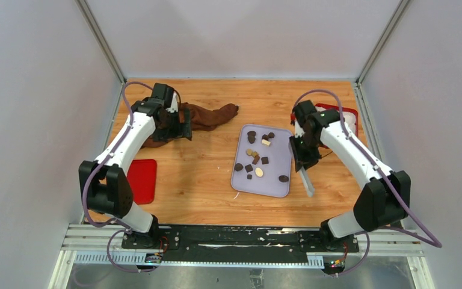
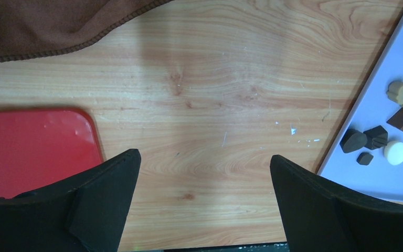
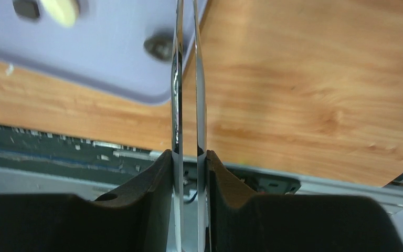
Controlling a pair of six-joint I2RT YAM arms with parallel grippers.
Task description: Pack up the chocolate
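Several small pieces of chocolate (image 1: 254,158), dark brown, tan and cream, lie scattered on the lavender tray (image 1: 277,171). My right gripper (image 1: 301,161) hangs just right of the tray, shut on a pair of metal tongs (image 1: 305,182) that point toward the near edge. In the right wrist view the tongs (image 3: 188,79) run up past a dark round chocolate (image 3: 160,46) near the tray's corner (image 3: 99,58). My left gripper (image 1: 183,123) is open over bare wood. Its wrist view shows the gripper (image 2: 204,160) empty, with the chocolate (image 2: 354,140) and tray (image 2: 388,178) at right.
A brown cloth (image 1: 207,115) lies at the back, beside the left gripper. A flat red lid (image 1: 142,180) sits at the left near the front edge. A red box (image 1: 344,112) stands at the back right, partly hidden behind the right arm.
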